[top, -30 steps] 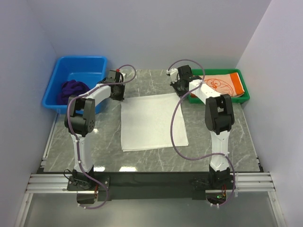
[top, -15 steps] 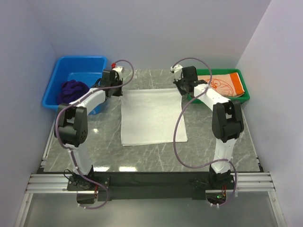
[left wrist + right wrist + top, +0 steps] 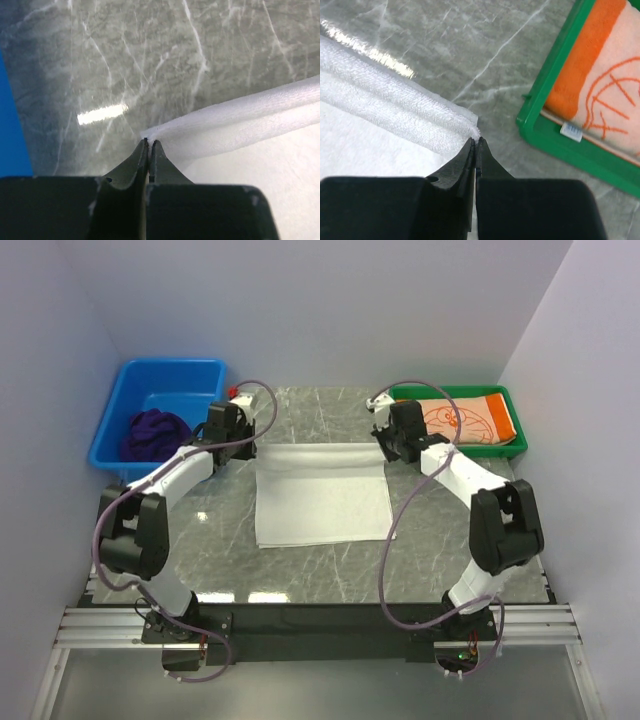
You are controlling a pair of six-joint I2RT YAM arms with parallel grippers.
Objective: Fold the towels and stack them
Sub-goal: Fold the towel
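Left gripper (image 3: 150,143) and right gripper (image 3: 476,141) are each pinching, jaws clenched, a far corner of the white towel (image 3: 320,502) lying on the marble table (image 3: 440,535); both arms are reaching forward.

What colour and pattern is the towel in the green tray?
Orange towel, pale panel with orange cartoon lines; right wrist view.

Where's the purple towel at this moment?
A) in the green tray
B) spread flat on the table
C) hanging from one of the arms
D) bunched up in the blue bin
D: the purple towel lies crumpled inside the blue bin. The green tray holds the orange towel, and the white towel is the one on the table.
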